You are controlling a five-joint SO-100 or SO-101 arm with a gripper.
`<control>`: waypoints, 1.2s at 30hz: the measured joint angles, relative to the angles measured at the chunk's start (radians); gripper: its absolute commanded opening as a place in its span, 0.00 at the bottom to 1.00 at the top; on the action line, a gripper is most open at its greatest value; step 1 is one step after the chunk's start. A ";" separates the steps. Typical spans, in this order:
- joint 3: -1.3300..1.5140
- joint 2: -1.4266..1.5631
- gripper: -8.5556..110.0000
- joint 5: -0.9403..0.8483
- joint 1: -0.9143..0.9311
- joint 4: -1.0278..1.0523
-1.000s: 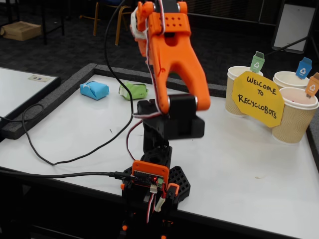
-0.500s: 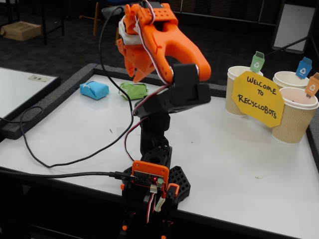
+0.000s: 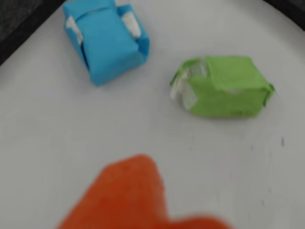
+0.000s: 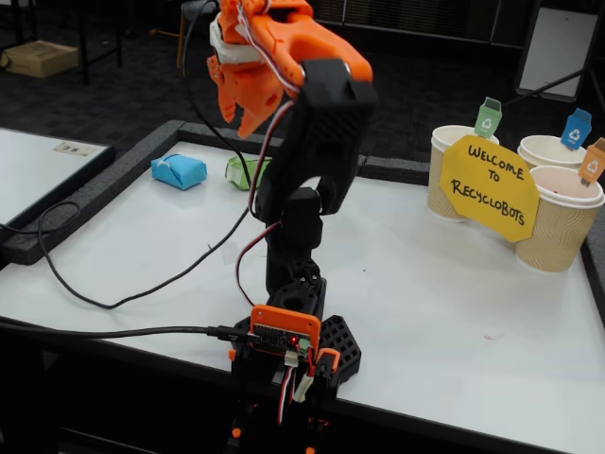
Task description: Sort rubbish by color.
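Bare white table (image 3: 95, 133) is seen below and ahead of the orange finger (image 3: 128, 195). Beyond its tip, a clear lane is left between the blue bundle (image 3: 107, 40) and the green bundle (image 3: 224, 86), which lie apart. The cups (image 4: 558, 222) stand well away.

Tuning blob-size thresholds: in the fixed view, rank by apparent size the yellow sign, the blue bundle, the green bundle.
1. Yellow sign, clearly largest.
2. Blue bundle.
3. Green bundle, unsure: the arm hides part of it, so it only looks smallest. In the wrist view the two bundles look about alike.
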 measured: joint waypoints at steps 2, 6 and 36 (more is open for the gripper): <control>-0.029 -0.061 0.19 0.000 0.000 -0.021; -0.084 -0.175 0.21 0.000 0.000 -0.052; -0.282 -0.505 0.23 0.272 0.160 -0.198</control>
